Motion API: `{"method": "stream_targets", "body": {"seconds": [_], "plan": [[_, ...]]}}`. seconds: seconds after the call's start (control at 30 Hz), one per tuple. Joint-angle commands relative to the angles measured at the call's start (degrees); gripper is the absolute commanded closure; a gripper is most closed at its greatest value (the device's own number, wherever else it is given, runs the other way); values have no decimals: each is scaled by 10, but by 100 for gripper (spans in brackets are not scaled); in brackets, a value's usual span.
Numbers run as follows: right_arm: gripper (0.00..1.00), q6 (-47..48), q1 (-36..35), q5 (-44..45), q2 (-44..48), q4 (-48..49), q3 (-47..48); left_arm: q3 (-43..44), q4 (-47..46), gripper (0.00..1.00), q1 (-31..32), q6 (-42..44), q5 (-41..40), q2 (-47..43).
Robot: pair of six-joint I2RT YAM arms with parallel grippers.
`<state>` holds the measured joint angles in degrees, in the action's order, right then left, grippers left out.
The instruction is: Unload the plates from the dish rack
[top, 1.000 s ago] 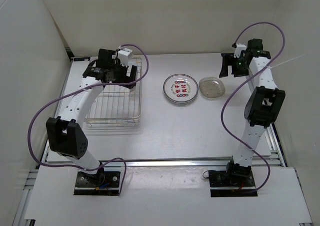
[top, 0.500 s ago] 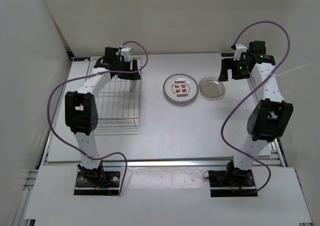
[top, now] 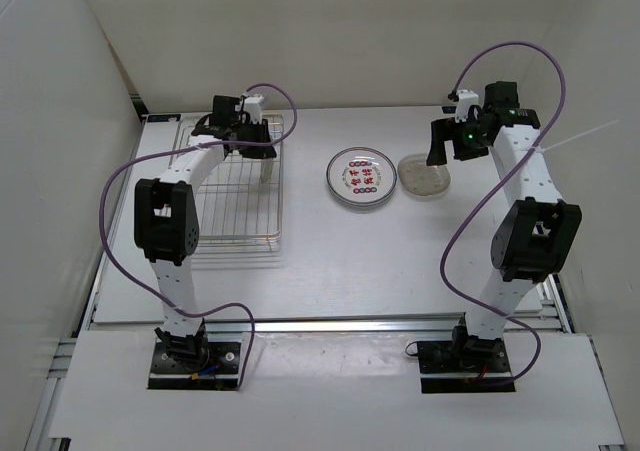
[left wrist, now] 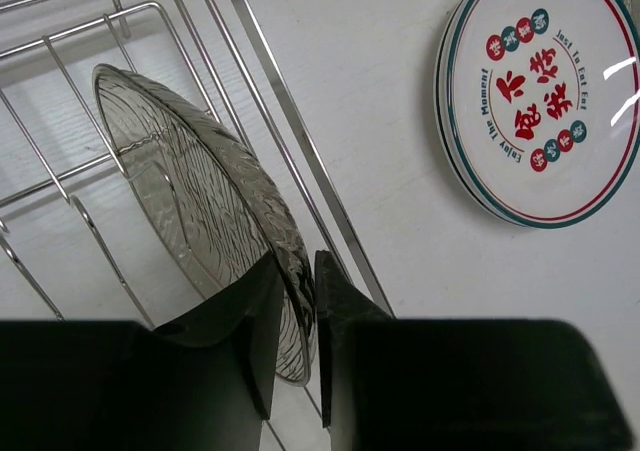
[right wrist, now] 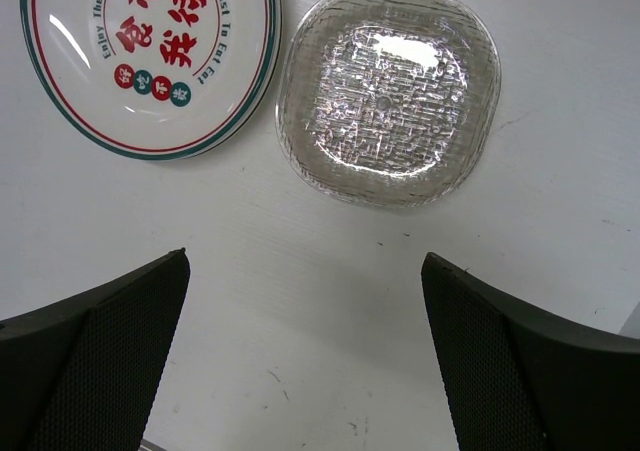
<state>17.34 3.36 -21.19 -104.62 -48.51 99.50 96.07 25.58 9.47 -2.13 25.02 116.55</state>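
Far from the arm bases, on the white table, the rectangular silver wire dish rack sits left of centre. Near its right edge a smoky ribbed glass plate stands tilted on edge among the thin upright dividers. The left gripper pinches the plate's rim, one black finger on each face (the gap between them looks only as wide as the glass). To the right, well apart from the rack, a round white plate with green rim and red characters lies flat, seemingly atop another like it. Just beside it lies a clear textured glass plate with rounded corners. The right gripper hovers above these two, fingers spread wide, holding nothing.
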Motion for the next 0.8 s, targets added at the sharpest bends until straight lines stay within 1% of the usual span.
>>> {"method": "stream_targets", "body": {"seconds": [0.0, 0.03, 0.07, 0.1, 0.17, 0.27, 0.33, 0.43, 0.47, 0.53, 0.57, 0.63, 0.67, 0.7, 0.77], "plan": [[0, 3, -1, -16, -1, -2, 9, 24, -5, 71, 0, 3, 0, -37], [0, 3, -1, -16, -1, -2, 9, 25, -4, 75, 0, 3, 0, -37], [0, 3, -1, -21, 5, -2, 3, 25, -4, 85, 0, 3, 6, -32], [0, 3, -1, -21, 5, -2, 3, 25, -4, 88, 0, 3, 6, -32], [0, 3, -1, -21, 10, -2, 3, 25, 2, 88, 5, -2, 12, -32], [0, 3, -1, -21, 15, -2, 3, 25, 8, 88, 11, -2, 12, -63], [0, 3, -1, -21, 20, -2, 3, 33, 31, 88, 11, -2, 12, -78], [0, -2, -1, -21, 26, -2, 3, 64, 74, 88, 17, 20, 6, -106], [0, -2, -1, -21, 31, -2, 3, 82, 110, 88, 24, 33, 0, -112], [0, -2, -1, -21, 31, -8, 10, 102, 153, 88, 32, 55, 0, -131], [0, -2, -1, -21, 31, -15, 21, 122, 195, 88, 41, 76, -8, -138], [0, -2, -1, -16, 31, -20, 33, 149, 247, 88, 64, 106, -14, -157], [0, -7, -1, -11, 31, -28, 46, 182, 275, 88, 76, 152, -24, -163], [0, -7, -1, -10, 31, -28, 52, 200, 339, 88, 90, 184, -33, -168], [0, -13, -1, -22, 37, -44, 82, 220, 388, 88, 156, 244, -113, -186]]}}
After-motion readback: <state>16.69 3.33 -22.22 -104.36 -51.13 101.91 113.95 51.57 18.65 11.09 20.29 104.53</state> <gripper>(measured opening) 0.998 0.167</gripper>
